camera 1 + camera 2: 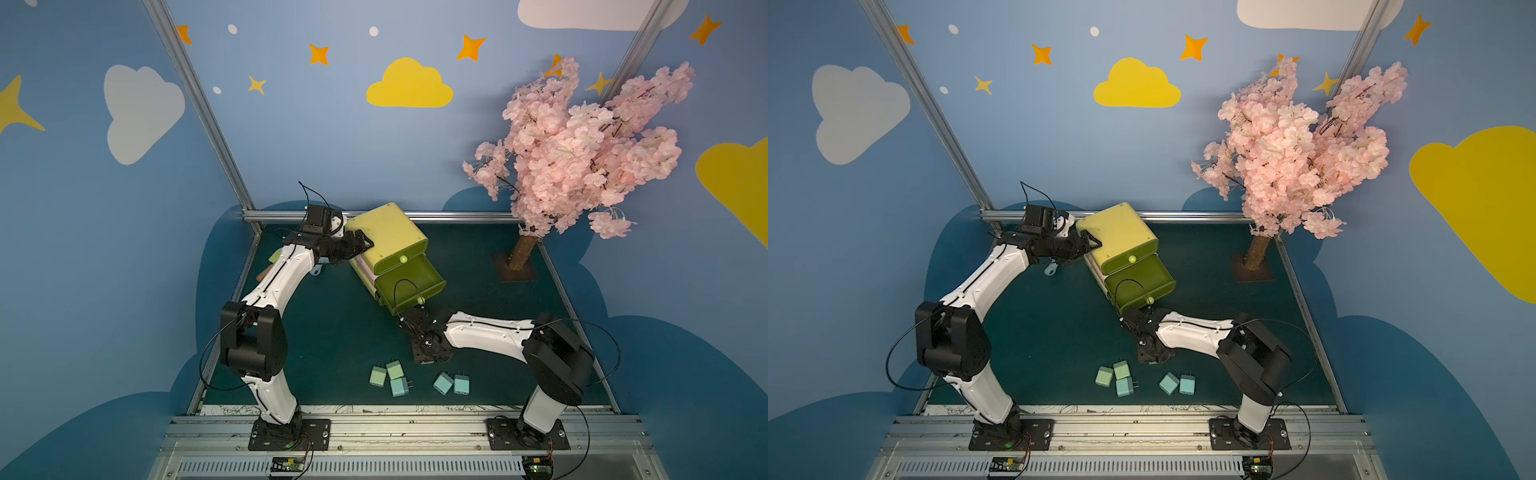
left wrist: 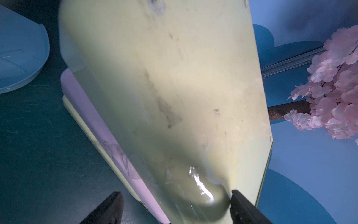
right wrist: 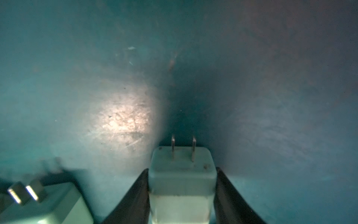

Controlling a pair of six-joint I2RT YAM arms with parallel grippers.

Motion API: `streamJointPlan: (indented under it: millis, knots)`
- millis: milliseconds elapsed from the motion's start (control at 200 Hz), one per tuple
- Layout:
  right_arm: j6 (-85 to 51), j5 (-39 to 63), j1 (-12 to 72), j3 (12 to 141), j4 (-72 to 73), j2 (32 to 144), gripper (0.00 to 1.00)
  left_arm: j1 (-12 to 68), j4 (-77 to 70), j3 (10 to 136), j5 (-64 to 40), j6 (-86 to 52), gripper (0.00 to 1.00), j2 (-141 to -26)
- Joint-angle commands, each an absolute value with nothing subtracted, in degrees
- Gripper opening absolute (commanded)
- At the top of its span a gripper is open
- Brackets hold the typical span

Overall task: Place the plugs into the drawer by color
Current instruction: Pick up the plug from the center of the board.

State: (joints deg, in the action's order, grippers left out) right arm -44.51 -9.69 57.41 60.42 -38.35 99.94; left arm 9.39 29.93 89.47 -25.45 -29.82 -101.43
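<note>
Plug (image 3: pixel 182 174) clamped in right gripper (image 3: pixel 182 169), left gripper (image 1: pixel 365 242) grip unclear; teal mat (image 1: pixel 332 332), blue walls (image 1: pixel 332 145)

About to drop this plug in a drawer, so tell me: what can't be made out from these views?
- Mint green cube plug in the right gripper: hidden in both top views under the black wrist.
- Yellow plastic chest, closed top olive-green drawer: front hides contents.
- Anything below the open olive-green drawer: covered in both top views.
- Left gripper: wrist view cuts off its fingers; grip on chest unclear.
</note>
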Motion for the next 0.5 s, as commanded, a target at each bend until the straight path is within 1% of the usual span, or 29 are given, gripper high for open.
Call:
streamJointPlan:
  millis: [0,125,240,335,405,496]
  knots:
    - [-43.57,-9.48,56.96,59.1,-38.2,99.35,0.43,9.32,31.9,88.66,-23.99,-28.65,0.87,-100.77]
    - [-39.18,-10.51,55.89,58.27,-39.74,93.25,0.35,9.39,32.04,88.9,-23.77,-28.55,0.87,-100.81]
    - [-29.4,-11.52,53.88,58.05,-40.83,84.3,0.29,9.45,32.24,89.94,-24.0,-28.56,0.87,-100.65]
    - [-22.23,-11.53,50.69,58.89,-40.21,77.2,0.18,9.49,32.39,91.09,-23.87,-28.57,0.88,-100.46]
    - [-17.42,-12.41,49.7,59.59,-36.8,74.1,0.16,9.58,32.44,91.94,-23.51,-28.67,0.88,-100.68]
    - [-10.15,-9.92,48.36,61.68,-30.98,73.02,0.16,9.6,32.59,93.21,-22.9,-28.78,0.88,-101.69]
